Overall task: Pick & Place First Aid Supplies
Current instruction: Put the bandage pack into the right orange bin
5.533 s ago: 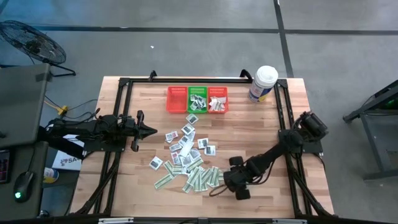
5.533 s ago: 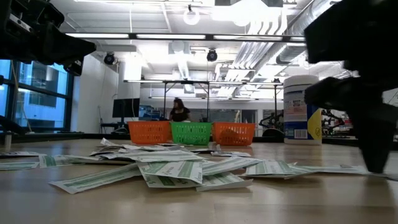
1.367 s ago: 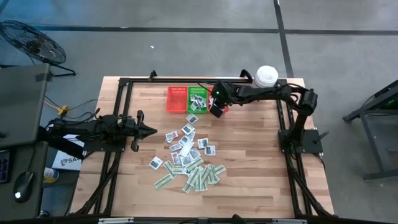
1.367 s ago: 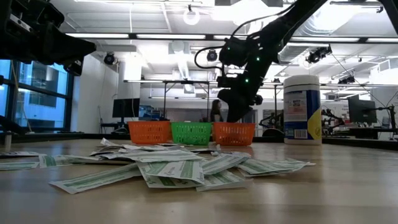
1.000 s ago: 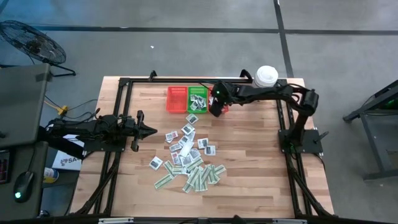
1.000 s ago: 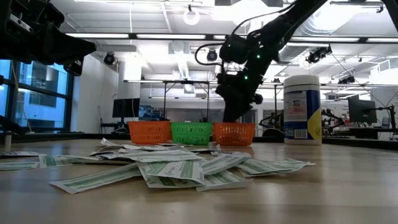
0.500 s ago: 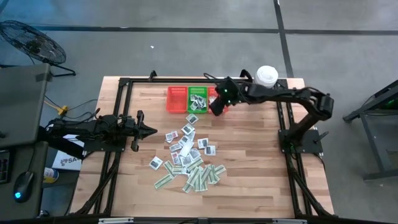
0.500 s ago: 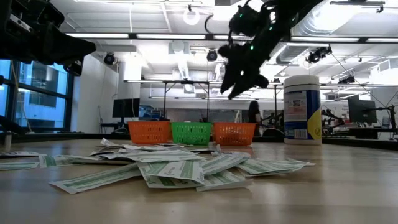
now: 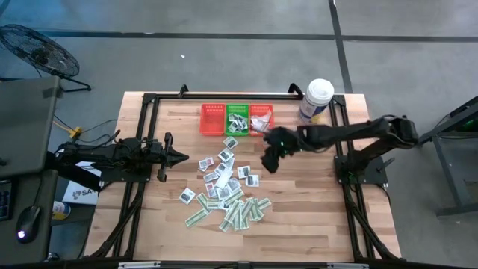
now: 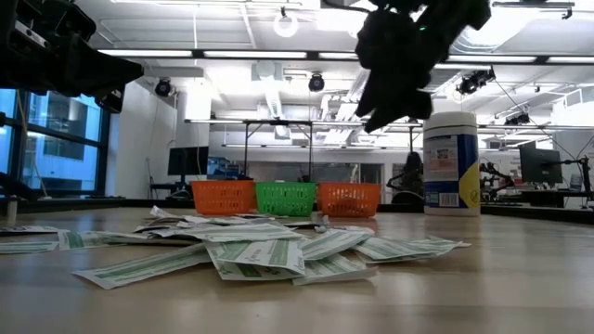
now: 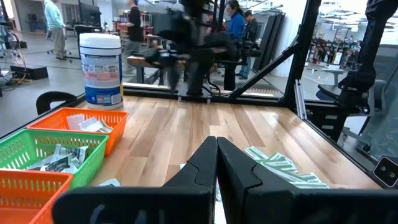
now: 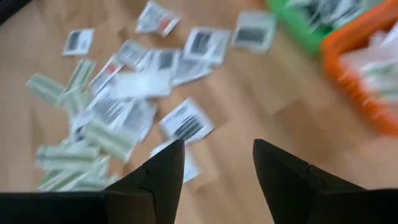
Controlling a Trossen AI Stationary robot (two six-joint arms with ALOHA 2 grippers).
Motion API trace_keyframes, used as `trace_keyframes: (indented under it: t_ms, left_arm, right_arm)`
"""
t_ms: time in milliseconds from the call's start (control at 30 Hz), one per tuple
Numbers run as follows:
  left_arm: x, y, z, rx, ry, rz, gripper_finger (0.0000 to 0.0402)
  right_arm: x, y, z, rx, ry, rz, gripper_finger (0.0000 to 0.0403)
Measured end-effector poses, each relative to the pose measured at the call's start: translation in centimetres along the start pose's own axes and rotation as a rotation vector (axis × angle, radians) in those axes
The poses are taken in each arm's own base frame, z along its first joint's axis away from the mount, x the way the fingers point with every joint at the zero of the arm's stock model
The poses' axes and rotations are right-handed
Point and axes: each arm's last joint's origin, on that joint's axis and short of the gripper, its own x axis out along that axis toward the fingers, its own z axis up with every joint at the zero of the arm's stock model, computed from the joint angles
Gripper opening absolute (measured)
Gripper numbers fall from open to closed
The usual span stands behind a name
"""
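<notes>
The right tool (image 9: 269,161) hangs in the air above the pale wooden bench (image 9: 299,209), its two dark fingers (image 12: 283,180) spread apart with nothing between them. Below and just ahead of it lies the loose heap of small flat paper packets (image 9: 228,190), squarish white ones with dark print and narrow green-and-white strips, scattered over the middle of the bench; the nearest white packet (image 9: 252,179) lies almost under the fingertips. In the low view the same heap (image 10: 269,246) spreads flat across the wood, while the right tool (image 10: 394,88) shows high up, well clear of the surface.

Behind the right tool, toward the far edge of the bench, three small mesh baskets stand touching in a row: a red one (image 9: 212,119), a green one (image 9: 237,119) and another red one (image 9: 262,119), the last two holding packets. Farther along that edge stands a big white cylindrical tub with a blue label (image 9: 316,101).

The left tool (image 9: 179,156) waits at the opposite side of the heap, its fingers (image 11: 233,171) pressed together on nothing.
</notes>
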Motion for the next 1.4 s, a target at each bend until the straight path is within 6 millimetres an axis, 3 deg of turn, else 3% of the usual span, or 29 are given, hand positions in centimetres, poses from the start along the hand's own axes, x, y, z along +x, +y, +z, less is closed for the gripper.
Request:
trace_keyframes:
  t_ms: [167,333,533,700,1133,1400]
  left_arm:
    - [0.0,0.0,0.0,0.0,0.0,0.0,0.0001]
    - [0.0,0.0,0.0,0.0,0.0,0.0,0.0001]
    - [0.0,0.0,0.0,0.0,0.0,0.0,0.0001]
    - [0.0,0.0,0.0,0.0,0.0,-0.002,0.0001]
    - [0.0,0.0,0.0,0.0,0.0,-0.002,0.0001]
    - [0.0,0.0,0.0,0.0,0.0,-0.003,0.0001]
  right_arm:
    - [0.5,2.5,-3.2,0.067,0.08,0.044,0.0181]
    - [0.7,3.6,-5.8,0.165,0.155,0.044,0.0181]
    - [1.3,4.9,-7.8,0.296,0.22,0.017,0.0181]
    - [3.2,6.3,-9.6,0.408,0.315,0.023,0.0181]
    - [7.8,10.8,-8.6,0.356,0.432,-0.147,0.0184]
    - [10.1,11.9,-8.4,0.348,0.48,-0.234,0.0223]
